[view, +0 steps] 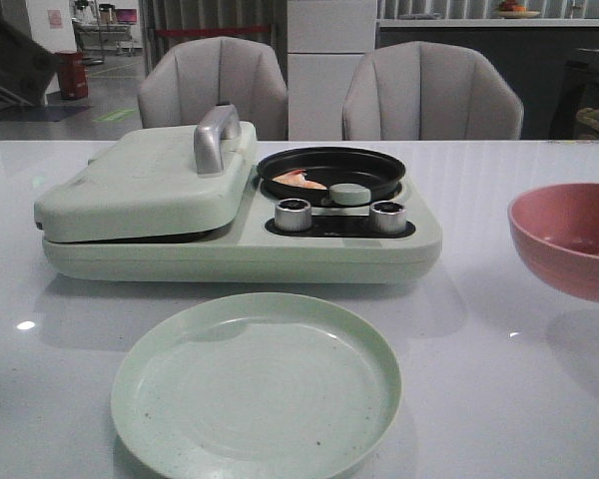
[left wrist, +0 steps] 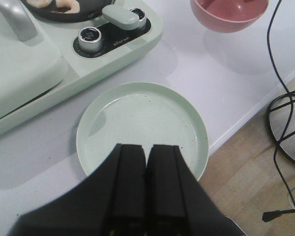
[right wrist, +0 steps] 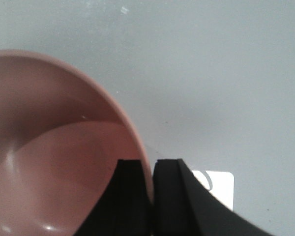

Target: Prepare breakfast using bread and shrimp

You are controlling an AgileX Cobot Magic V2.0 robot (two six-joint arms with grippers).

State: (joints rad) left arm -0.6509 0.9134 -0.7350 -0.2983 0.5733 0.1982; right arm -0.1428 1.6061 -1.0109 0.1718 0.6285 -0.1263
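Shrimp in the pan, press lid down, left gripper clenched on nothing, right gripper on the pink bowl rim.

The shrimp (view: 299,181) lies in the black round pan (view: 330,172) of the pale green breakfast maker (view: 240,215); no bread is visible, possibly under the closed lid (view: 150,180). The left gripper (left wrist: 147,167) hangs clenched and empty over the green plate (left wrist: 142,129). The right gripper (right wrist: 148,184) is clenched on the pink bowl (right wrist: 54,147) rim. Risks: reaching down without opening would nudge the plate or tip the bowl; the small curved shrimp may slip when picked.

Closed pale green sandwich-press lid (view: 145,185) hides its inside; no bread visible. Round pink bowl (view: 569,238) cut by front view's right edge. Small orange-pink shrimp (left wrist: 59,4) cropped at left wrist frame edge.
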